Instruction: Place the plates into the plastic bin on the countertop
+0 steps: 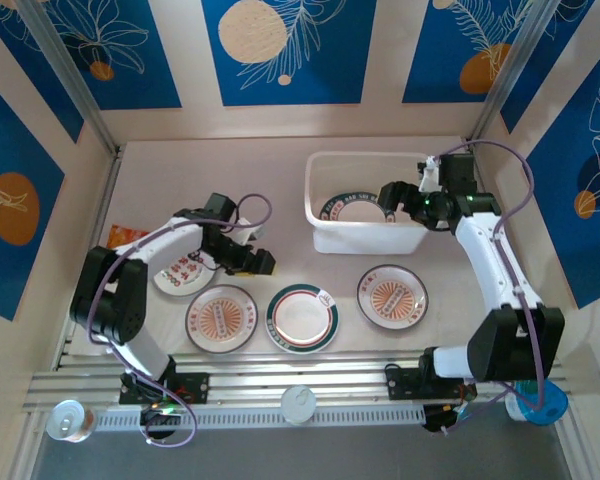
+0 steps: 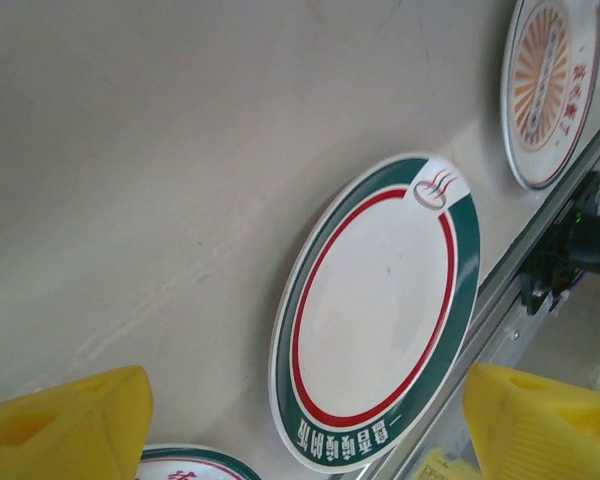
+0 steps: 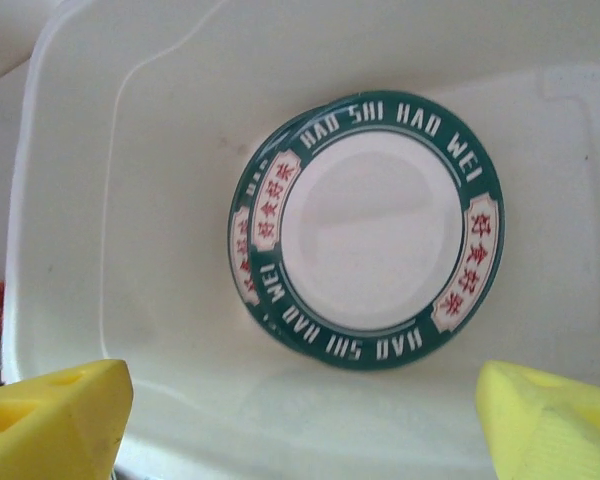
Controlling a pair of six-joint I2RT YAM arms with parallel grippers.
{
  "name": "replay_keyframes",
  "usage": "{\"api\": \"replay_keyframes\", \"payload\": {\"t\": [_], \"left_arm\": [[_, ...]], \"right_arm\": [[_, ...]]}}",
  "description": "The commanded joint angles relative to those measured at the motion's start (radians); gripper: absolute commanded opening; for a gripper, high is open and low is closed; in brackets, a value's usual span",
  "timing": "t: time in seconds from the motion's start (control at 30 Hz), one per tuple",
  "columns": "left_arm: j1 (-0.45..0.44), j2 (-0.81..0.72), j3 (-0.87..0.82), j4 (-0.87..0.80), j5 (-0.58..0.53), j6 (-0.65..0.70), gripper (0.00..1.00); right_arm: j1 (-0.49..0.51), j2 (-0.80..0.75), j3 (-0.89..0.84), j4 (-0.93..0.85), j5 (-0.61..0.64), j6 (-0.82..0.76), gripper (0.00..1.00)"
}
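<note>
The white plastic bin (image 1: 365,228) stands at the back right of the countertop (image 1: 220,180). Two green-rimmed plates (image 1: 355,207) lie stacked in it, the upper plate (image 3: 380,230) slightly offset over the lower plate (image 3: 242,250). My right gripper (image 1: 395,197) hovers open above them, empty (image 3: 300,420). Three plates lie in a row near the front: an orange-centred plate (image 1: 221,318), a green-rimmed plate (image 1: 302,318) (image 2: 380,300) and another orange-centred plate (image 1: 392,296) (image 2: 550,85). Another plate (image 1: 178,276) lies partly under my left arm. My left gripper (image 1: 250,258) is open and empty (image 2: 300,420), above the countertop beside the row.
An orange packet (image 1: 125,235) lies at the left wall. A metal rail (image 1: 300,385) runs along the front edge, with a can (image 1: 68,420), a tin (image 1: 298,403) and a blue cup (image 1: 537,402) near it. The bin wall (image 3: 110,150) rises beside my right gripper.
</note>
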Motion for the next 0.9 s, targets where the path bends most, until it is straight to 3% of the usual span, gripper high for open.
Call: {"api": "replay_keyframes", "payload": {"t": [0.0, 0.27, 0.87], "left_arm": [[-0.045, 0.044, 0.013, -0.031, -0.009, 0.058, 0.79], [-0.121, 0.134, 0.050, -0.048, -0.001, 0.091, 0.78], [-0.184, 0.233, 0.126, -0.124, -0.071, 0.072, 0.74]], "right_arm": [[0.002, -0.050, -0.030, -0.049, 0.040, 0.002, 0.89], [0.013, -0.116, -0.107, -0.037, 0.023, 0.013, 0.89], [0.023, -0.177, -0.125, -0.068, -0.045, 0.001, 0.89]]}}
